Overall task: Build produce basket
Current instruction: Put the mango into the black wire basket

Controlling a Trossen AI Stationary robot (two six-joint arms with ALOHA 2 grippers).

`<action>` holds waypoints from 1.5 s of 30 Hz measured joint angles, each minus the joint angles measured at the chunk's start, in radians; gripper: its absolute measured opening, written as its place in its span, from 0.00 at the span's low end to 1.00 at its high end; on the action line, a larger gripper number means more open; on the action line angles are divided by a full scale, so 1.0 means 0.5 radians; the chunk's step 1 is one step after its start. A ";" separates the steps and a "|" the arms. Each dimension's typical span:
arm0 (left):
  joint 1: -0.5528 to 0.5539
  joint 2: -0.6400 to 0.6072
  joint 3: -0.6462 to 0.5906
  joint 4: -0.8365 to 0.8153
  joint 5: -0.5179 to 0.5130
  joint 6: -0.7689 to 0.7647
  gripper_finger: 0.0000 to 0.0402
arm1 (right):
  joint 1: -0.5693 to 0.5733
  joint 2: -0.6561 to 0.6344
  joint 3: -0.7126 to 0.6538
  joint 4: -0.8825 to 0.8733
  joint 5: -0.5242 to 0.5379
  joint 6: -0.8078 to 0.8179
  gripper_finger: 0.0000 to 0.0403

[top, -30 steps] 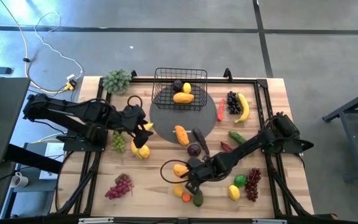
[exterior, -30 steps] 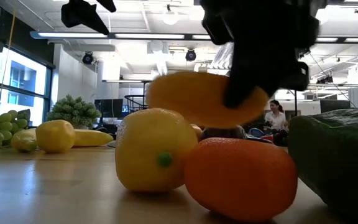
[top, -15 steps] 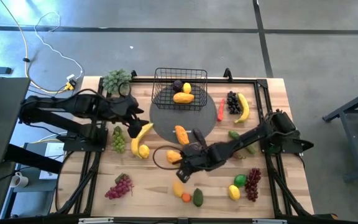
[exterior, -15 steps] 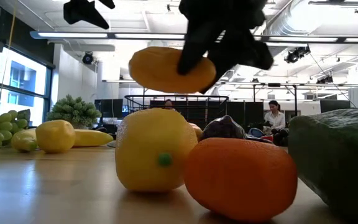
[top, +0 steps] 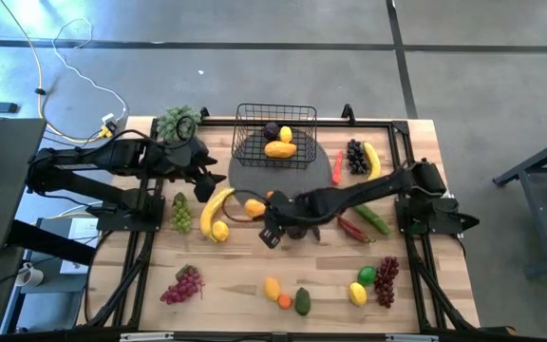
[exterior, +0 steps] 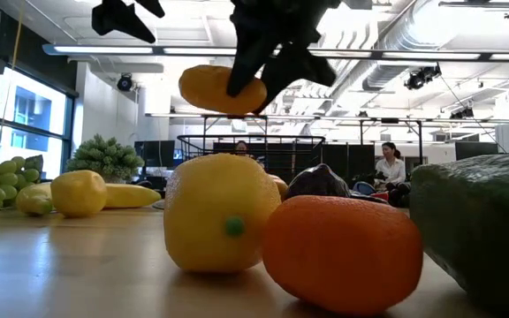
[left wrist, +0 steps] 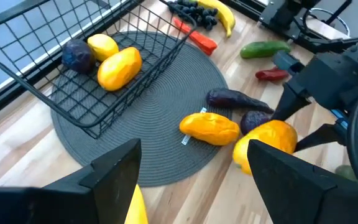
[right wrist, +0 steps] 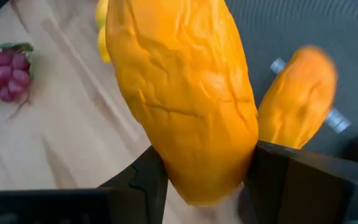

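My right gripper is shut on an orange mango and holds it above the near edge of the round grey mat. A second mango lies on that mat. The black wire basket stands on the mat's far part. In it are a mango, a lemon and a dark purple fruit. My left gripper hangs open over the table left of the mat, with nothing between its fingers. My right gripper pinches the mango near one end between its two fingers. The fingers slant down from the table's right side. The rest of the mango sticks out past the fingertips, lifted clear of table and mat.
A banana with a lemon and green grapes lie left of the mat. A leafy bunch lies at the far left. Dark grapes, a banana, a chili and a cucumber lie on the right. A lemon, an orange fruit and an avocado lie near the front edge.
My right gripper has carried the mango up and away from the near edge toward the mat, a little leftward, staying shut on it. My left gripper has drawn back a little toward the far left, still open.
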 joint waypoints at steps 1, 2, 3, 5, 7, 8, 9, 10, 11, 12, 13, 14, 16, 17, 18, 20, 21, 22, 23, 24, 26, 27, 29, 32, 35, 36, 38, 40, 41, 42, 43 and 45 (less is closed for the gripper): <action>0.011 0.000 0.000 0.000 0.000 0.000 0.70 | -0.026 0.000 0.021 -0.016 0.000 -0.055 0.35; 0.023 0.000 0.000 0.000 0.000 0.000 0.70 | -0.055 0.000 0.041 -0.033 -0.001 -0.114 0.35; 0.036 0.000 0.000 0.000 0.000 0.000 0.70 | -0.085 0.000 0.059 -0.046 -0.001 -0.171 0.35; 0.069 0.000 0.000 0.000 0.000 -0.005 0.70 | -0.150 0.000 0.098 -0.101 -0.005 -0.284 0.35; 0.103 0.000 0.000 0.000 0.000 -0.014 0.70 | -0.223 0.000 0.140 -0.148 -0.006 -0.381 0.35; 0.121 0.000 0.000 0.000 0.000 -0.014 0.70 | -0.259 0.000 0.160 -0.168 -0.005 -0.433 0.35; 0.138 0.000 0.000 0.000 0.000 -0.014 0.70 | -0.297 0.000 0.178 -0.194 -0.005 -0.488 0.35; 0.157 0.000 0.000 0.000 0.000 -0.015 0.70 | -0.333 0.000 0.196 -0.220 -0.005 -0.542 0.35; 0.176 0.000 0.000 0.000 0.000 -0.014 0.70 | -0.371 0.000 0.213 -0.236 -0.005 -0.596 0.35; 0.195 0.000 0.000 0.000 0.000 -0.015 0.70 | -0.408 0.000 0.230 -0.249 -0.006 -0.651 0.35; 0.216 0.000 0.000 0.000 -0.002 -0.015 0.70 | -0.446 0.000 0.245 -0.256 -0.006 -0.702 0.35; 0.236 0.000 0.000 0.000 -0.002 -0.015 0.70 | -0.484 0.000 0.263 -0.271 -0.006 -0.748 0.35; 0.278 0.000 0.000 0.000 -0.010 -0.015 0.70 | -0.563 0.000 0.298 -0.300 -0.008 -0.850 0.35; 0.299 0.000 0.000 0.000 -0.010 -0.014 0.70 | -0.600 0.000 0.316 -0.301 -0.009 -0.907 0.35; 0.321 0.000 0.000 0.000 -0.011 -0.015 0.70 | -0.640 0.000 0.332 -0.296 -0.009 -0.969 0.35; 0.365 0.001 0.000 0.000 -0.013 -0.015 0.70 | -0.727 0.000 0.354 -0.300 -0.010 -1.089 0.35; 0.388 0.001 0.001 0.000 -0.014 -0.015 0.70 | -0.770 0.000 0.361 -0.301 -0.013 -1.147 0.35; 0.409 0.001 0.001 0.001 -0.014 -0.015 0.70 | -0.815 0.000 0.368 -0.304 -0.018 -1.206 0.35; 0.429 0.001 0.001 0.001 -0.015 -0.015 0.70 | -0.861 0.000 0.370 -0.303 -0.031 -1.262 0.35; 0.449 0.001 0.001 0.001 -0.015 -0.015 0.70 | -0.908 0.000 0.371 -0.305 -0.056 -1.318 0.35; 0.483 0.001 0.001 0.001 -0.015 -0.015 0.70 | -1.005 0.000 0.370 -0.337 -0.094 -1.423 0.35; 0.499 0.001 0.001 0.001 -0.015 -0.015 0.70 | -1.050 0.000 0.370 -0.349 -0.116 -1.467 0.35; 0.531 0.002 0.001 0.001 -0.015 -0.015 0.70 | -1.138 0.000 0.370 -0.373 -0.146 -1.554 0.35; 0.573 0.002 0.001 0.001 -0.015 -0.016 0.70 | -1.258 0.000 0.368 -0.397 -0.222 -1.685 0.35; 0.610 0.002 0.001 0.001 -0.015 -0.019 0.70 | -1.357 0.013 0.368 -0.421 -0.337 -1.798 0.35; 0.622 0.002 0.001 0.002 -0.015 -0.021 0.70 | -1.386 0.020 0.368 -0.439 -0.377 -1.827 0.35; 0.642 0.002 0.001 0.002 -0.015 -0.027 0.70 | -1.429 0.047 0.367 -0.475 -0.424 -1.879 0.35; 0.664 0.002 0.001 0.002 -0.015 -0.049 0.70 | -1.464 0.077 0.367 -0.502 -0.483 -1.928 0.35; 0.673 0.002 0.001 0.002 -0.016 -0.060 0.70 | -1.474 0.094 0.367 -0.523 -0.511 -1.950 0.35; 0.685 0.002 0.002 0.002 -0.016 -0.067 0.70 | -1.481 0.115 0.367 -0.535 -0.542 -1.962 0.35; 0.696 0.002 0.001 0.002 -0.015 -0.069 0.70 | -1.485 0.139 0.367 -0.548 -0.562 -1.971 0.35; 0.715 0.002 0.001 0.003 -0.016 -0.075 0.70 | -1.485 0.181 0.364 -0.595 -0.592 -2.012 0.35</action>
